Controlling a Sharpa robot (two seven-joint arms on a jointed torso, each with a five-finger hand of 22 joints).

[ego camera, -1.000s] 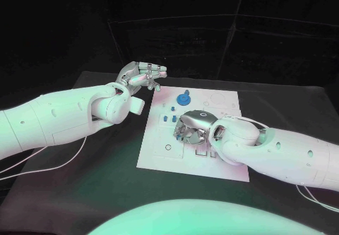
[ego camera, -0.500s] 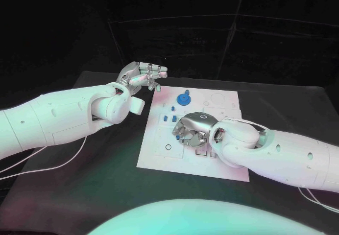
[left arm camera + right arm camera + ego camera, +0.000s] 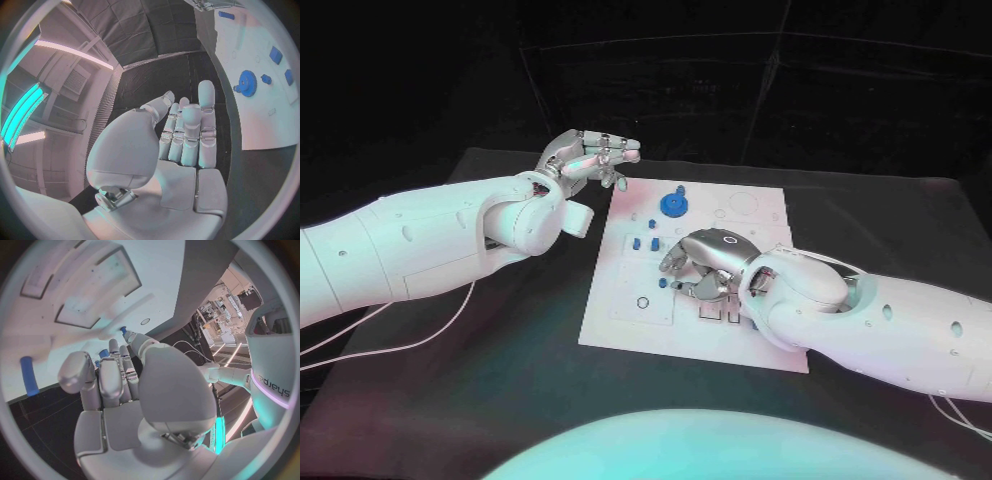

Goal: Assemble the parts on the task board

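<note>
While sliding toward the near edge: silver right hand (image 3: 700, 266) moved slightly over white task board (image 3: 762, 345), fingers curled, grasp unclear.
Left hand (image 3: 591, 155): unchanged, far-left corner, fingers together, empty.
Meaning: small blue pegs (image 3: 645, 242) unassembled.

Overall light: dim room, black backdrop; my arms and the white board (image 3: 733, 320) are the brightest things.
Colour wash: teal on my left arm, pink across the board's far end beyond my left hand (image 3: 589, 156).
Light sources: a glowing teal strip (image 3: 22, 112) at the far left of my left wrist view.
Shadows: soft grey streaks on the board just ahead of my right hand's fingers (image 3: 115, 371).
Glare: mild sheen on my right hand (image 3: 700, 262).
Distortion: both wrist views bend straight edges at the rim.
</note>
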